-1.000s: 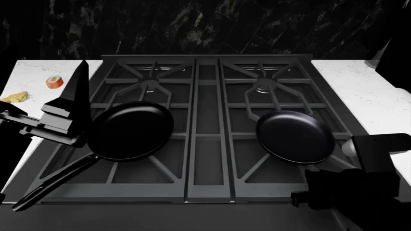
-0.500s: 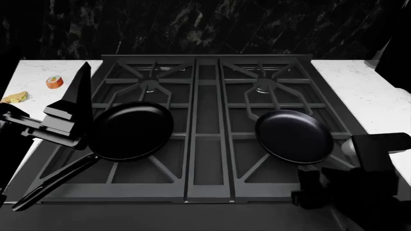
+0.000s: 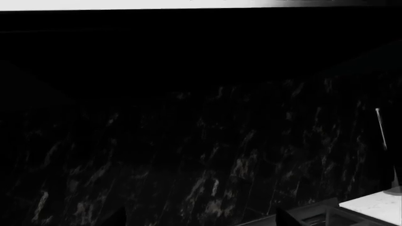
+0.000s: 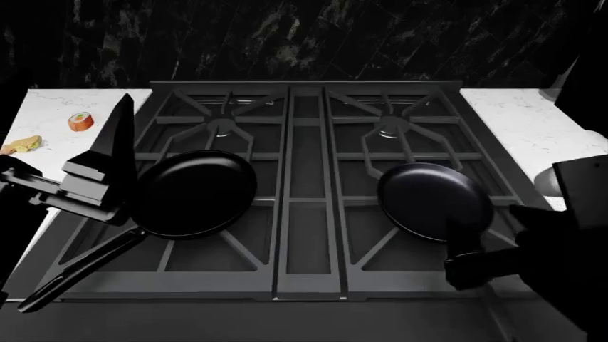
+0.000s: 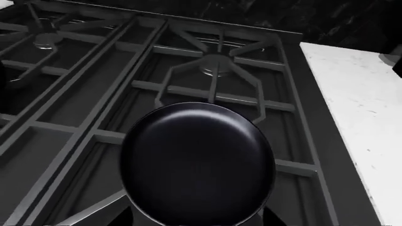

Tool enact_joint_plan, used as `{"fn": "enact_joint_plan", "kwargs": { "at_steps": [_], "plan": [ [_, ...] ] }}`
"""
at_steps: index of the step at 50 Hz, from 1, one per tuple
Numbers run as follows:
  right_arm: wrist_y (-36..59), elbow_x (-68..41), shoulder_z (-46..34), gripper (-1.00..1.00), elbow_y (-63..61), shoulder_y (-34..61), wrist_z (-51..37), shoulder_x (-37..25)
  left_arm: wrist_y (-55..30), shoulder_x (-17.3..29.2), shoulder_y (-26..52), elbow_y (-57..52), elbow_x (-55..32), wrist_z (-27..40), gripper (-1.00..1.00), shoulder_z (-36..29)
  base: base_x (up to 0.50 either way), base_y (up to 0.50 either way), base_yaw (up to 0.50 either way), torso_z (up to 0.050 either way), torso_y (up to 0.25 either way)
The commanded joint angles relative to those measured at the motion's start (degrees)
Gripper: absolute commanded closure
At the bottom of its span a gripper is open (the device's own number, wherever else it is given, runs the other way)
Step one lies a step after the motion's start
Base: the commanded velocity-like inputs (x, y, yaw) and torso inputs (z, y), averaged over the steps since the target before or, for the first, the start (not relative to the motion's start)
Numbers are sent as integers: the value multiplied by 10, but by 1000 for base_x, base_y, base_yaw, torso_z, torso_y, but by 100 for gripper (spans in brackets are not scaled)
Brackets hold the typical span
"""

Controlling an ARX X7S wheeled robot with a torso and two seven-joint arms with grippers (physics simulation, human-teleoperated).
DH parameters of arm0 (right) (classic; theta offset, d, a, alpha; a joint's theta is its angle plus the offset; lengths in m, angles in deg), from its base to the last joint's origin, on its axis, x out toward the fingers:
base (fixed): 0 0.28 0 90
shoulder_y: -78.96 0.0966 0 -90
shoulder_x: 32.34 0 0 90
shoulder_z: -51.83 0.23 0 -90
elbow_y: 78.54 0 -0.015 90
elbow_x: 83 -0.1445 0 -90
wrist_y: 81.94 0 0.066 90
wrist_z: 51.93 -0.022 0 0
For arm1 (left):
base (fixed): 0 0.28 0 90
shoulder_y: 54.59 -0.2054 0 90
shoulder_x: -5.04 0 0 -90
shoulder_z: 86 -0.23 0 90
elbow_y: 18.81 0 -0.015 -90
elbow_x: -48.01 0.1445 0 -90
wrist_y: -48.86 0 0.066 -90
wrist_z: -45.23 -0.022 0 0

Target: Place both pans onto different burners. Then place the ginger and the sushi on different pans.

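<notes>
Pans (image 4: 195,192) (image 4: 435,201) — round, glossy black — sit on ridged iron grates (image 4: 304,185); left hand (image 4: 90,182) points upward, right hand (image 4: 485,267) low; neither grip discernible.

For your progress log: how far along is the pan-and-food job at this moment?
Done: the left pan and right pan both sit over separate front burners of the stove. In hand: nothing visibly gripped. Left: the ginger and sushi lie on the counter, both pans empty.
</notes>
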Motion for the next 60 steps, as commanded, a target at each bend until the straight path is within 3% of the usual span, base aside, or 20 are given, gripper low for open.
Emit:
{"fn": "enact_joint_plan", "kwargs": {
  "at_steps": [1, 8, 16, 33, 60],
  "plan": [
    [31, -51, -44, -100, -35, 135, -62, -6, 10, -6, -6, -1, 13, -7, -100, -5, 0, 0, 0, 0, 0],
    [32, 17, -25, -100, -55, 160, -35, 32, 15, -14, -13, -2, 23, -8, -100, -11, 0, 0, 0, 0, 0],
    [7, 129, 22, -100, -82, 98, 29, 63, -2, -35, 38, 24, 31, 16, -100, -51, 0, 0, 0, 0, 0],
    [12, 150, -5, -100, -61, 161, 50, 99, -8, -34, 53, 34, 46, 21, -100, -65, 0, 0, 0, 0, 0],
    [16, 193, -30, -100, -58, 184, 83, 123, -4, -45, 72, 46, 32, 21, -100, -72, 1, 500, 0, 0, 0]
  ]
}}
